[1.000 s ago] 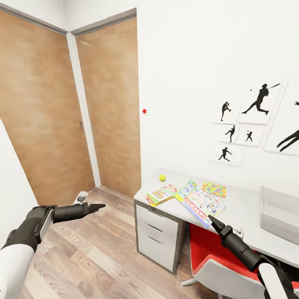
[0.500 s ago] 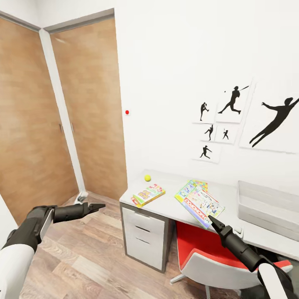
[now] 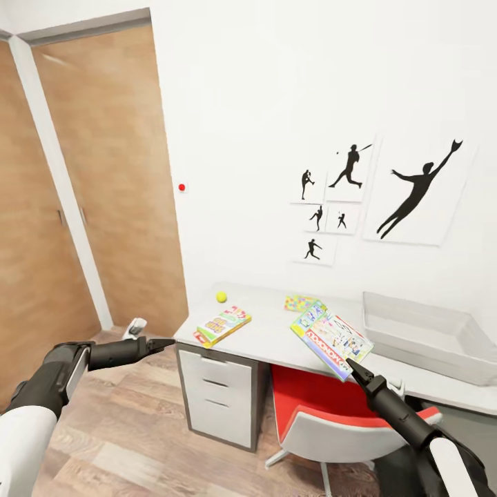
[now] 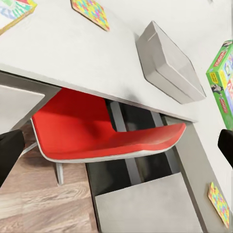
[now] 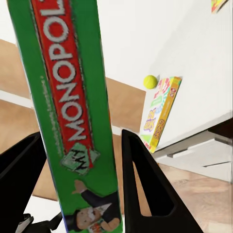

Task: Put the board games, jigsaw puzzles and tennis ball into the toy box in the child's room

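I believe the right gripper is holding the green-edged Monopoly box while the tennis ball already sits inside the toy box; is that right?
Not quite. The right gripper does hold the Monopoly box, but the tennis ball lies on the table, near its far left corner, well apart from the toy box. The head view shows this.

Legible text: "MONOPOLY", white letters on a red band, on the green-edged board game (image 5: 73, 121), centre-left of right wrist frame; last letter cut off. Other box (image 5: 162, 114) print unreadable.
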`<state>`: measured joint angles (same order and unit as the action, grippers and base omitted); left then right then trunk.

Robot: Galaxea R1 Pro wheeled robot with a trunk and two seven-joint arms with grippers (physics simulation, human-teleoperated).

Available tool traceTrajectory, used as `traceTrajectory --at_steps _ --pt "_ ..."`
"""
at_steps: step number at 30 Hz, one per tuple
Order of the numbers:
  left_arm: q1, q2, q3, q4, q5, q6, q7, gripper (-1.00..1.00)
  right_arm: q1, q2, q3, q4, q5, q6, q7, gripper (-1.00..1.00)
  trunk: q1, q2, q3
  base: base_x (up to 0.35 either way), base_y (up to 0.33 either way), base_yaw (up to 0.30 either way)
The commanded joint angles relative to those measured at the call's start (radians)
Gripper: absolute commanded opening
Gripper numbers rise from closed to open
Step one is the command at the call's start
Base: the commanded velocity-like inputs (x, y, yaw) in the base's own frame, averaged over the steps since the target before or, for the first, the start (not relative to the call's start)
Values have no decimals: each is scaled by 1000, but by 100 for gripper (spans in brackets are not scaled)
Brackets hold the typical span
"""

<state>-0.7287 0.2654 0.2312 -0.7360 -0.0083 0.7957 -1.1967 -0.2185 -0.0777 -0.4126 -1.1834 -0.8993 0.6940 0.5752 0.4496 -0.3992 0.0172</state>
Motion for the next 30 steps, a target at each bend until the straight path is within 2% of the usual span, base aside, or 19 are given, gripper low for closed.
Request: traceTrajectory --at_steps 1,30 --pt "0 0 2 0 -1 10 -4 100 -1 1 -2 0 -9 9 1 -100 0 -1 0 0 0 -252" --pt "0 0 2 0 -1 9 -4 100 -1 -2 -2 1 -10 9 4 -100 0 -1 0 61 0 -234"
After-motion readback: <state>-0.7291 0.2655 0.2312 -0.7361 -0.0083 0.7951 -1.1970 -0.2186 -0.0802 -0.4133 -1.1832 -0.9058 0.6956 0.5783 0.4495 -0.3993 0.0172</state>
